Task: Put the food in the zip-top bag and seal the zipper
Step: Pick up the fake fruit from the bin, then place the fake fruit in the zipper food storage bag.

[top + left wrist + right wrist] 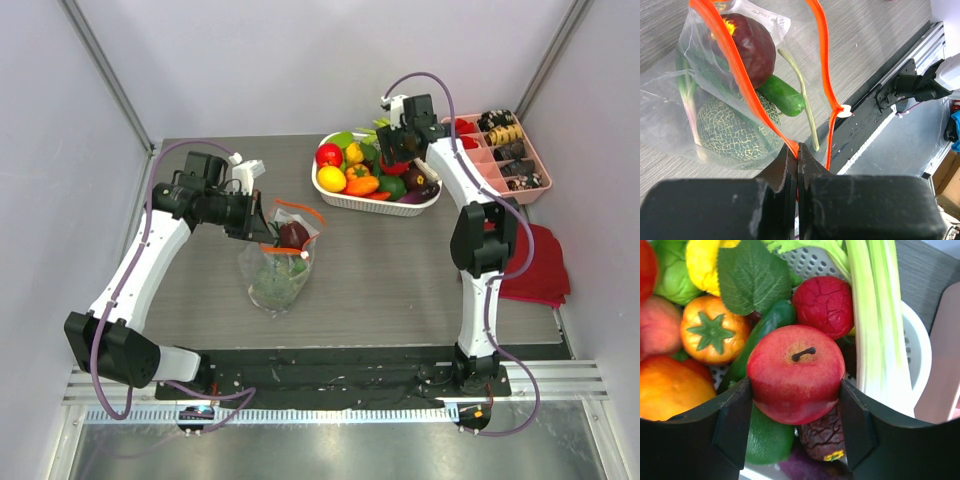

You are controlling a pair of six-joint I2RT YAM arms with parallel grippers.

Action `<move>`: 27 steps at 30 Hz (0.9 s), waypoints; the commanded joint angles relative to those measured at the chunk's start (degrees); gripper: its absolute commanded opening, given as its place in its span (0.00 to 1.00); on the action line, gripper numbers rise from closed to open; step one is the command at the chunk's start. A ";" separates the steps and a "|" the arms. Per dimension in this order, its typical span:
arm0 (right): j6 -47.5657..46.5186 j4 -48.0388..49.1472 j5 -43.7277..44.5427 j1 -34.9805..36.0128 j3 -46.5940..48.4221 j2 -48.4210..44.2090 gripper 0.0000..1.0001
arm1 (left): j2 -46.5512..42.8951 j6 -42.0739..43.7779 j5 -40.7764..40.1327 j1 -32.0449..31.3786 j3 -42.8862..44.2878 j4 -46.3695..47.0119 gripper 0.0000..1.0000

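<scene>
The clear zip-top bag [277, 272] stands on the table with its mouth held up. Inside it lie a netted grey-green melon [735, 125], a dark red fruit [747, 45] and a green cucumber [783, 95]. My left gripper [797, 150] is shut on the orange zipper [735, 75] at the bag's near lip; the zipper's white end piece [844, 111] hangs on the other lip, and the mouth gapes. Over the white basket [330, 195] of food, my right gripper [795, 390] has both fingers [732, 425] pressed against a red apple [795, 372], which still rests on the pile.
Around the apple lie an orange pepper [712, 335], a crinkled red fruit [826, 305], celery stalks [875, 315] and an avocado [767, 440]. A pink divided tray [530, 190] sits at the far right, with a dark red cloth [538, 268] in front of it.
</scene>
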 commanded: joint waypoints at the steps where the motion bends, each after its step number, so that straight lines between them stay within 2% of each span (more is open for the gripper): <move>1: 3.37 -1.94 -5.81 -0.05 1.75 -9.67 0.48 | -0.61 -0.75 1.68 0.30 0.92 1.86 0.00; 6: 12.08 -1.50 -25.46 0.91 -0.97 -18.01 0.41 | -0.70 -1.89 2.82 0.22 -0.14 4.05 0.00; 13: 22.54 5.25 -41.14 7.57 -12.38 -27.25 0.35 | -0.70 -2.60 4.23 0.30 -0.31 5.37 0.00; 18: 22.82 6.67 -43.35 14.35 -18.71 -29.11 0.34 | -2.45 -3.56 5.37 0.30 -2.16 8.45 0.00; 27: 21.15 6.94 -42.65 24.45 -22.40 -25.59 0.33 | -3.86 -3.74 5.99 0.30 -3.74 10.04 0.00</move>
